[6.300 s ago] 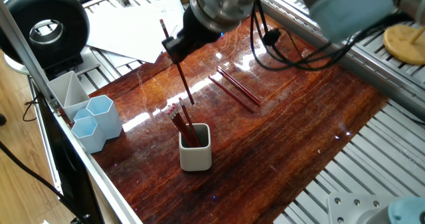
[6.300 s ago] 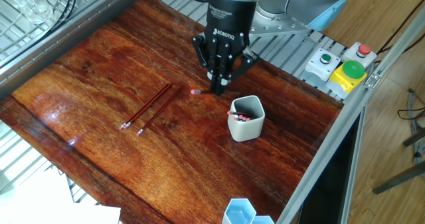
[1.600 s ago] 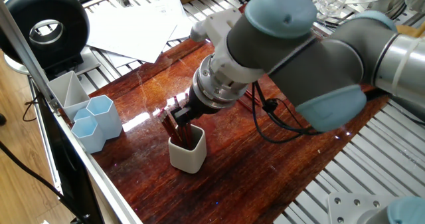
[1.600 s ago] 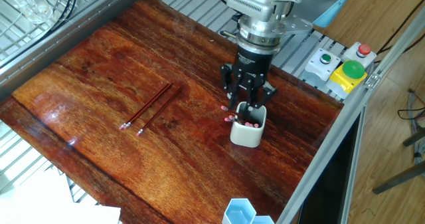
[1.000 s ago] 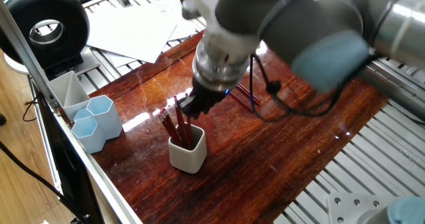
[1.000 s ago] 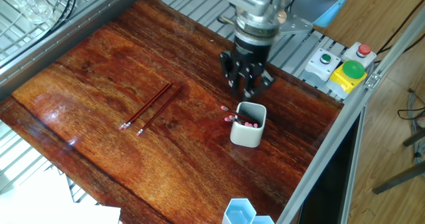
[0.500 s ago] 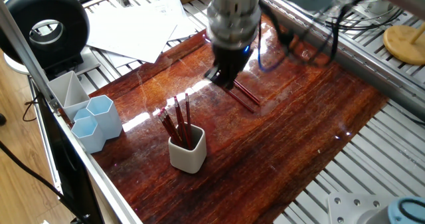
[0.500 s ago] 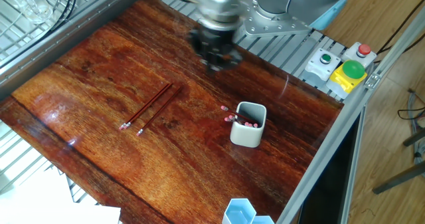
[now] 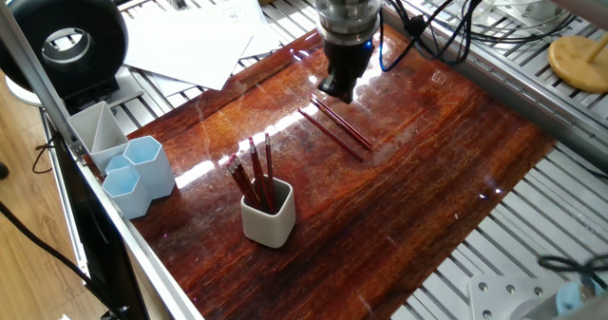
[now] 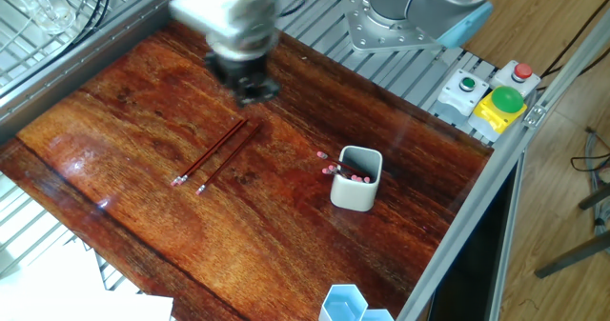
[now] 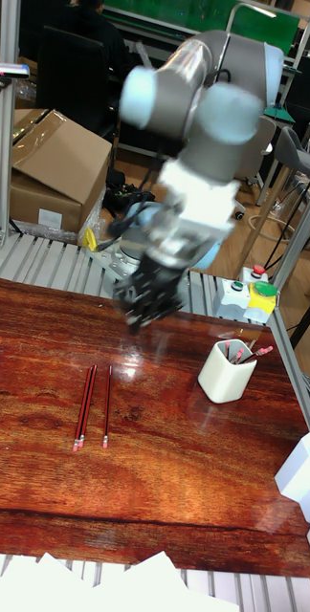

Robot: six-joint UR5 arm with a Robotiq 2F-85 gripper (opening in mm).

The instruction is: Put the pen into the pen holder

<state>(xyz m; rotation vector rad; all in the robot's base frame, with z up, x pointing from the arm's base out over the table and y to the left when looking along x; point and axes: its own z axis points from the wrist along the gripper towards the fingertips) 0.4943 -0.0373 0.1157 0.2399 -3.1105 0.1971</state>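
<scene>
The claw (image 9: 336, 94), empty as far as we can tell through the blur, has swung from the holder (image 9: 267, 222), leaving a pen there, to the loose pens (image 9: 339, 127) close together on the table (image 9: 427, 187), likely its next pick.

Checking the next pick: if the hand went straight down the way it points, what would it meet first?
Probably the loose pens lying on the wooden table. The hand hangs above their far ends; blur leaves the exact depth uncertain, so it might touch bare wood beside them.

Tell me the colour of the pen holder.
Off-white, with a grey inside; the pen holder shows best in one fixed view.
</scene>
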